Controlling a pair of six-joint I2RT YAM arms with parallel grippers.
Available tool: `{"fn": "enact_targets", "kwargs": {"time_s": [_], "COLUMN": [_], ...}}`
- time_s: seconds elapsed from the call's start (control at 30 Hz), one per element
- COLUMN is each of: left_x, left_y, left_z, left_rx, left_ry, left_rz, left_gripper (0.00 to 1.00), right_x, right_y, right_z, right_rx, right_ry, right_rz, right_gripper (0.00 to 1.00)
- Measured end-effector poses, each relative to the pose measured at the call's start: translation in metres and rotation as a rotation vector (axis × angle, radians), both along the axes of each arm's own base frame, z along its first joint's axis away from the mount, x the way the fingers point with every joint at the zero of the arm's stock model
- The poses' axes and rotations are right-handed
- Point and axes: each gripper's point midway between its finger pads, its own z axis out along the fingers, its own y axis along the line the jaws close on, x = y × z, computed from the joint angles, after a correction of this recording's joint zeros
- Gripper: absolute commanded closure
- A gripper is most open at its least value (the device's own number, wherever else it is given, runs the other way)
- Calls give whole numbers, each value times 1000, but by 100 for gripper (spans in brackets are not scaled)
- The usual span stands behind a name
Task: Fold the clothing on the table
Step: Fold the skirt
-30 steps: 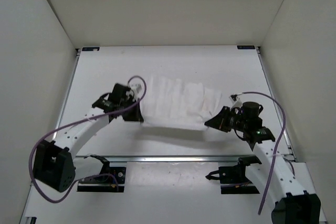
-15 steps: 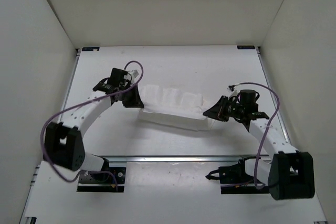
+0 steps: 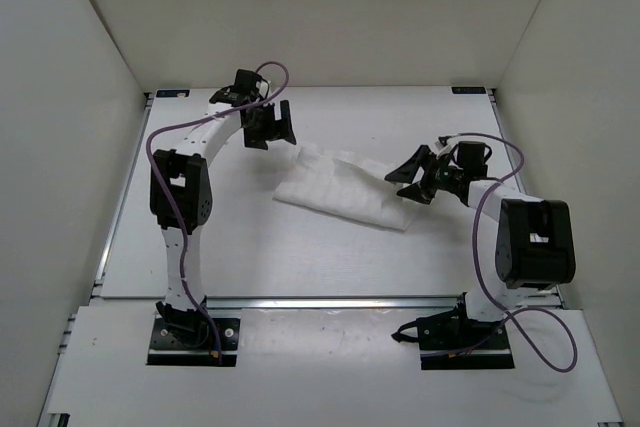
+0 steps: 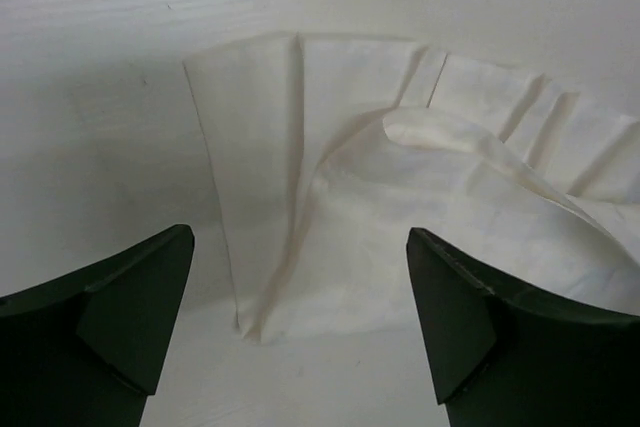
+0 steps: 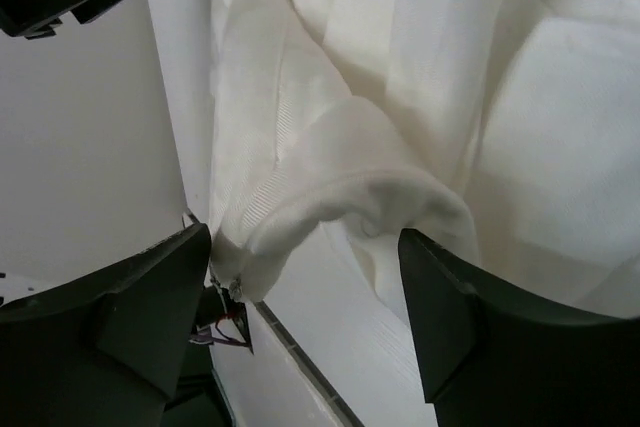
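The clothing is found lying on the table, near the middle and a bit toward the back. It is spread out as a long white strip. The strip is set at a slant, with its left end farther back and its right end nearer the front. Soft wrinkles and thin lines are seen across it.

The left gripper is held near the back left end of the strip. From above, it is seen just beside the cloth's corner. In the left wrist view, the left gripper is seen with its two dark fingers spread wide apart. Nothing is pinched between them. The clothing is seen lying flat on the table below, with one layer laid over another.

The right gripper is held at the right end of the strip. In the right wrist view, the right gripper is also seen spread wide. A puffy fold of the clothing is seen between its fingers. It cannot be told if the fold is touched by them.
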Motion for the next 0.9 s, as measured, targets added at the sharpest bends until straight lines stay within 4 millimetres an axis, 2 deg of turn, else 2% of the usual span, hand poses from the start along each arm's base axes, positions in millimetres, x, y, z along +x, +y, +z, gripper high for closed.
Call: {"fn": "enact_targets", "kwargs": {"time_s": [0.07,0.2,0.3,0.33,0.37,0.4,0.43,0.47,0.5,0.53,0.57,0.63,0.73,0.83,0.9], "left_x": [13,18,11,7,1,-6,-12,-19,-25,-29,-34,-40,-49,-50,-43], "left_y": [3,8,9,8,6,2,-2,-8,-15,-24,-32,-47,-64,-66,-64], "left_z": [1,3,5,5,6,7,8,10,14,16,18,20,13,1,-3], "left_rx": [2,-5,-15,-21,-28,-38,-49,-60,-75,-89,-104,-132,-162,-175,-184], "left_ry": [-15,-31,-45,-45,-47,-46,-50,-53,-58,-68,-74,-91,-99,-86,-90], "left_rz": [15,28,26,23,13,5,-7,-24,-39,-58,-75,-104,-128,-107,-85], "left_gripper": [1,4,20,24,36,47,53,65,77,84,86,94,97,100,100], "right_x": [10,34,40,39,38,38,37,36,34,31,30,26,19,18,21], "right_y": [2,-1,-7,-10,-13,-15,-15,-17,-17,-14,-12,-1,13,22,21], "right_z": [4,29,40,43,47,52,59,66,72,77,80,78,59,33,13], "right_rx": [-6,-44,-96,-116,-139,-159,-173,-185,-195,-196,-199,-200,-206,-202,-204], "right_ry": [-16,-121,-177,-184,-200,-222,-247,-274,-296,-314,-329,-338,-302,-240,-193], "right_rz": [7,9,-14,-24,-34,-47,-52,-64,-68,-70,-69,-45,-1,35,39], "right_gripper": [24,24,30,37,51,60,77,92,99,100,100,100,100,100,100]}}
